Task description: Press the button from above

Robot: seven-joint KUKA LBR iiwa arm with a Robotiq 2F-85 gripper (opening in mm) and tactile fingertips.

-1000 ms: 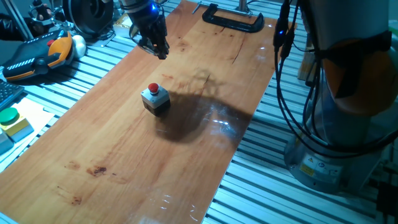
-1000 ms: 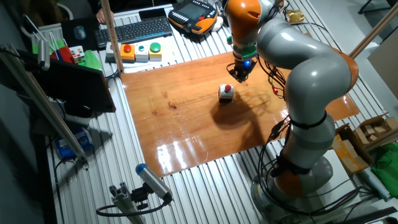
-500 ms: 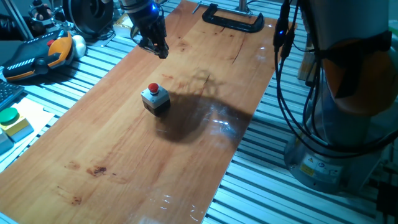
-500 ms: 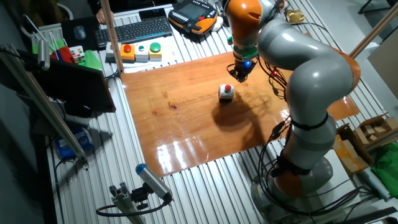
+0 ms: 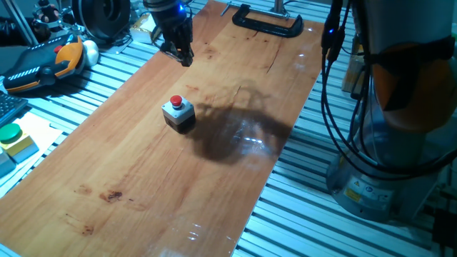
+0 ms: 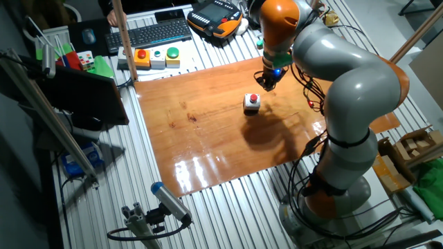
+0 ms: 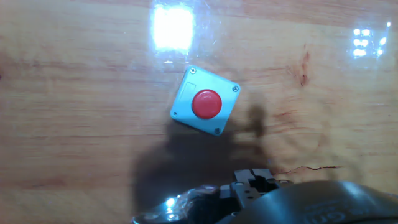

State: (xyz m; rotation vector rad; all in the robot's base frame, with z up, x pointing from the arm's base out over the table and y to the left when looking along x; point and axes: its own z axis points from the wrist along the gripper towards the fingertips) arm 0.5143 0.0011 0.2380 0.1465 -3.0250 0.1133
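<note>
We see the button [image 5: 178, 113] sitting on the wooden bench [image 5: 143, 178], red top facing up. Our jaws hang in the air above the bench, well apart from the button, which lies below them and off to one side. The jaws are shut and not holding anything.

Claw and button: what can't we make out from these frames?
- Button far sides of its housing: the hand view looks straight down on its top; the fixed views show only the near faces.
- Claw height above the button: no side-on view.
</note>
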